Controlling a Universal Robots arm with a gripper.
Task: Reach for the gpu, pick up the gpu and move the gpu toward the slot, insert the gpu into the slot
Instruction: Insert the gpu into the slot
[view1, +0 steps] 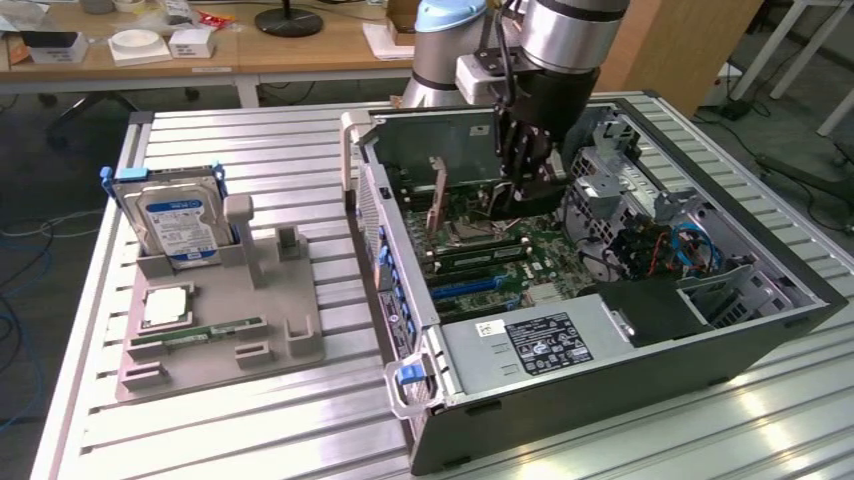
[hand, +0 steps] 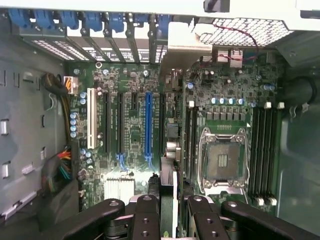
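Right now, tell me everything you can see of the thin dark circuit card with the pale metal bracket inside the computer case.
The thin dark circuit card shows edge-on, standing upright over the green motherboard, with its pale metal bracket at the far end. The black gripper pinches it, one finger on each face. It runs parallel to the long blue slot, beside it. Whether its lower edge is seated in a slot cannot be told.

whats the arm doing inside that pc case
The robot arm's gripper is down inside the open computer case, shut on the gpu, which it holds on edge above the motherboard, close to the blue slot. Whether the card is seated cannot be told. On the exterior view's left, a hard drive stands in a grey holder.
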